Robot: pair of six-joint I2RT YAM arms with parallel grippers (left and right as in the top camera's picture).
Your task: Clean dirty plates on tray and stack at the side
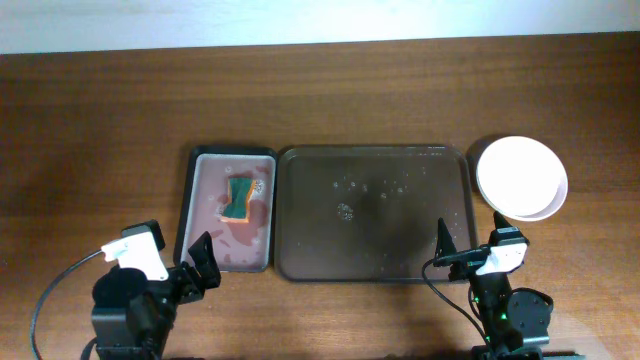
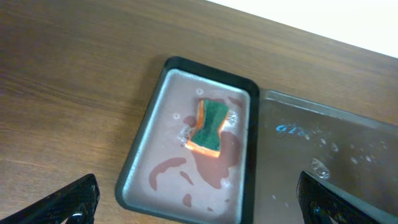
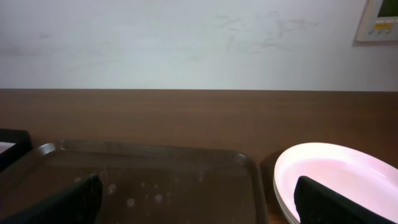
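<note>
**Claws both empty, plates stacked R of tray**

L claw (image 1: 195, 265) wide open, holding nothing, at near edge by small tray (image 1: 232, 153). R claw (image 1: 468, 250) also wide and empty, at near-R corner of tray (image 1: 375, 240). Plates (image 1: 521, 178) sit in one stack on table (image 1: 100, 110), just beside tray's far-R corner and off it. Top one is plain pinkish-white, no sauce seen. R wrist view shows only one clear rim; exact count can't tell. Tray bare except water drops. Task looks done or v. close.

Risks: stack is near R arm's path, so a fast lift or swing fwd could clip the rim and shove plates out of line. Plates prob wet, so may slide on each other if bumped. Small tray holds reddish water w/ sponge (image 1: 239, 199) in it; L claw dipping in carelessly could slosh it onto the wood.

Surface: dark brown wood-grain table, dry-looking around both trays. Room: plain white wall (image 3: 186, 43) behind table, small panel (image 3: 379, 22) at top R.
</note>
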